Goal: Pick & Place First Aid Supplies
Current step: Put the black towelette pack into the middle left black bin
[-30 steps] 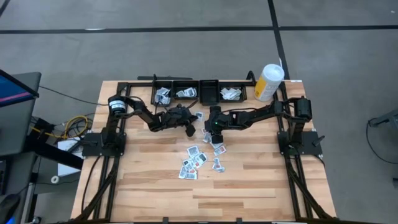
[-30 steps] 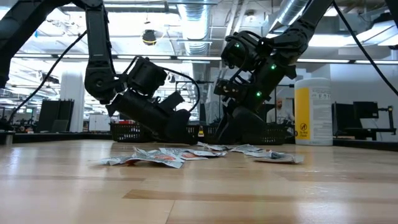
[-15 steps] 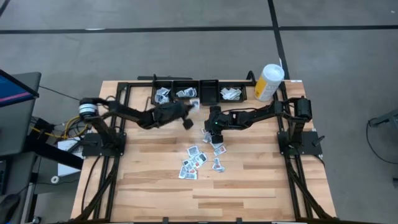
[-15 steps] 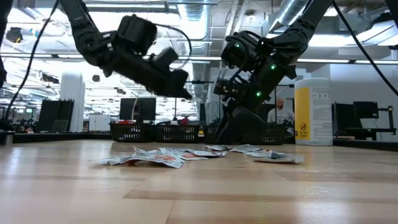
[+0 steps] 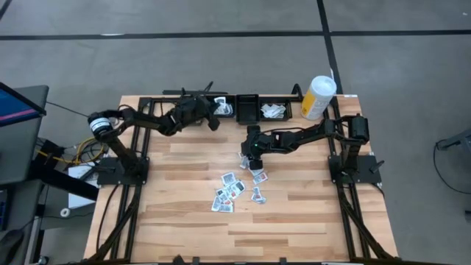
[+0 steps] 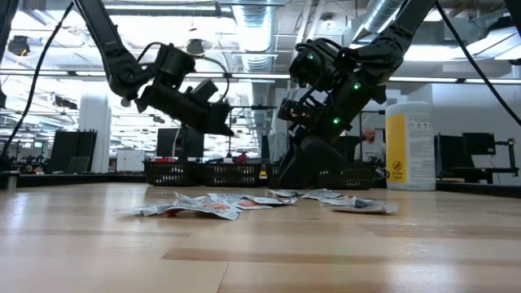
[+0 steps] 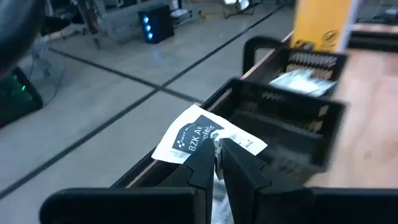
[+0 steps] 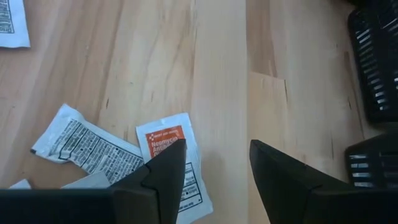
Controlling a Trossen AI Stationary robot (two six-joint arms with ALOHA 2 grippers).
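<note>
Over the row of black mesh bins (image 5: pixel 235 107), the left claw (image 7: pixel 217 163) pinched a white flat packet with blue print (image 7: pixel 208 134) by one edge; a second before it was low beside the loose packets (image 5: pixel 237 188) on the worktop (image 5: pixel 176 213). Packet looked light, limp, crinkly; corner pinch suits. Right claw (image 8: pixel 214 163) hovered, parted and empty, above an orange-labelled packet (image 8: pixel 177 163) nearer the bins.

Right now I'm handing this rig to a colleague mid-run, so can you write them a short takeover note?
Left gripper: raised over the black bins at the table's far edge, fingers pinched on a white packet.
Right gripper: low over the table, fingers open above an orange-labelled packet, not yet gripped.
Done: some packets lie in the bins.
Left: drop the held packet, then clear the loose pile at mid-table.
</note>
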